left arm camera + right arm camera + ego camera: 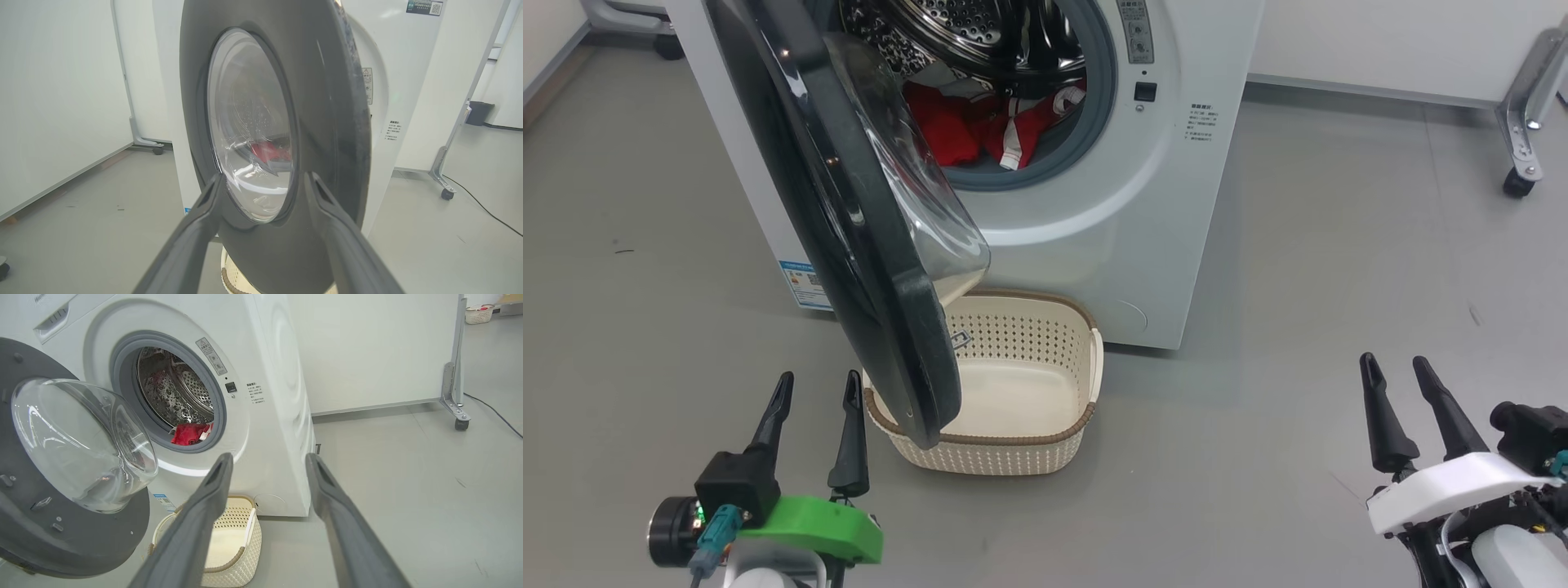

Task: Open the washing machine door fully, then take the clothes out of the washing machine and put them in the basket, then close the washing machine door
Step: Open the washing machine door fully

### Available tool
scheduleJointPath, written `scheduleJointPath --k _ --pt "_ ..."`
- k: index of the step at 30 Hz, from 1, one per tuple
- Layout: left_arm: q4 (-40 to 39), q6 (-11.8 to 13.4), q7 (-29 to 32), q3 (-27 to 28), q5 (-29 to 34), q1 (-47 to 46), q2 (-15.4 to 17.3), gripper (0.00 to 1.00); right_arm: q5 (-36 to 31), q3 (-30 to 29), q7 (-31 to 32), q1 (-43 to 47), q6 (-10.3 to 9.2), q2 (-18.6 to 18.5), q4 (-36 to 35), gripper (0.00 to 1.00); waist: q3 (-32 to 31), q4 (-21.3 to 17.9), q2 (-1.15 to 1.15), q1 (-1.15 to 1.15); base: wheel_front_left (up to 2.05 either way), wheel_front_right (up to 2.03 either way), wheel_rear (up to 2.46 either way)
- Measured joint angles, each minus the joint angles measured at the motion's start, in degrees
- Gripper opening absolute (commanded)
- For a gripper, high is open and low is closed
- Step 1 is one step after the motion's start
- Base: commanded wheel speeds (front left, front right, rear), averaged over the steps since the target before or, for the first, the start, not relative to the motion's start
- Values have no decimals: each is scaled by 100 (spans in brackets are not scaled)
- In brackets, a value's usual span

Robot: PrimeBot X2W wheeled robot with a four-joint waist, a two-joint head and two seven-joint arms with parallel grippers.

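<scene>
Both our claws are spread wide and holding nothing. Our left gripper (819, 377) sits low, near the outer face of the washing machine door (849, 204). Our right gripper (1393, 359) hangs well off to the other side.

The door stands only partway out from the washing machine (1143, 204). Its bottom rim hangs over one corner of the basket (1013, 392), which is empty and parked just in front. The clothes (980, 126) are a red heap at the drum's (179, 388) lip.

What worries us is that at this angle a reach inside could bump the door and swing it back. A dropped garment might also snag on the glass bowl (81, 437) and miss the basket.

The left wrist view gives us the door's outer face, with red showing through the glass. The right wrist view gives the inner side and the drum. We honestly can't tell whether the rim touches the basket.
</scene>
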Motion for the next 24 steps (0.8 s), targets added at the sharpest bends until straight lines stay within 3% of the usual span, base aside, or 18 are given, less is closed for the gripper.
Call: scheduleJointPath --k 10,24 --pt "-43 -92 0 92 -1 1 -1 100 -795 -163 9 255 -322 64 -361 100 141 -135 0 0 0 0 0" --pt "-43 -101 0 114 -11 1 -2 100 -1207 -740 10 665 -434 632 -890 100 165 -172 0 0 0 0 0"
